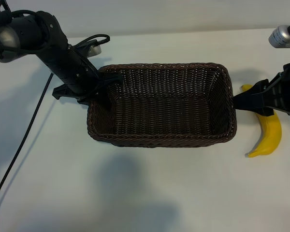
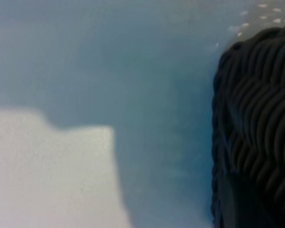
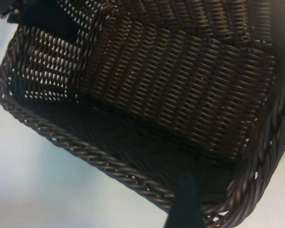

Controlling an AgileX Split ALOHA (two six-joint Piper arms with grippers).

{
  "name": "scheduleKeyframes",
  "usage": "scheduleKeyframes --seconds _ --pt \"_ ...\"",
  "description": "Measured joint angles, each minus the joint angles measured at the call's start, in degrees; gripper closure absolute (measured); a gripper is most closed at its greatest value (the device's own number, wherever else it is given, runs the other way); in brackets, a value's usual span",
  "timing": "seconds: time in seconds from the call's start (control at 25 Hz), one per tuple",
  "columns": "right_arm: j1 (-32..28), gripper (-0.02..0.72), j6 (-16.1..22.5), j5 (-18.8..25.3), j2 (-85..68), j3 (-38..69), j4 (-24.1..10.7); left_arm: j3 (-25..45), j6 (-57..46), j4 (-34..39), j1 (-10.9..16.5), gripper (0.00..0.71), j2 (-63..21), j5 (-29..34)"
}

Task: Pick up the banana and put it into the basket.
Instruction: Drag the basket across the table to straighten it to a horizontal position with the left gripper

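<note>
A plain white table (image 1: 150, 193) carried everything, lit so that soft shadows fell in front of the basket.

The banana (image 1: 270, 133) lay on that table just outside the basket's (image 1: 162, 104) right short wall, not in it. Its long axis ran roughly along that wall, curving from a tip near the basket's far right corner down to a stem end near the front right corner. Its middle was hidden under the right arm.

The right gripper (image 1: 241, 99) hung over that stretch, its 2 fingers spread wide and clamped on nothing, one dark fingertip (image 3: 185, 202) reaching to the basket's rim; the wrist view looked into the empty basket. In my judgement the banana sat beneath and slightly behind the fingertips, so the right arm was plainly the nearer 1 and would need to draw back from the basket and drop.

The left gripper (image 1: 104, 87) sat at the basket's left wall, fingers straddling the rim and closed narrowly on it, well apart from the banana.
</note>
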Motion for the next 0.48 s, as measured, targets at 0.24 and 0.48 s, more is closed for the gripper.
scheduleKeyframes --seconds 0.24,0.48 --pt "0.0 0.134 0.0 0.0 0.0 0.0 0.0 0.0 -0.1 -0.3 0.0 0.382 0.4 0.1" --pt "0.0 0.134 0.0 0.0 0.0 0.0 0.0 -0.5 -0.1 0.0 0.0 0.210 -0.9 2.4"
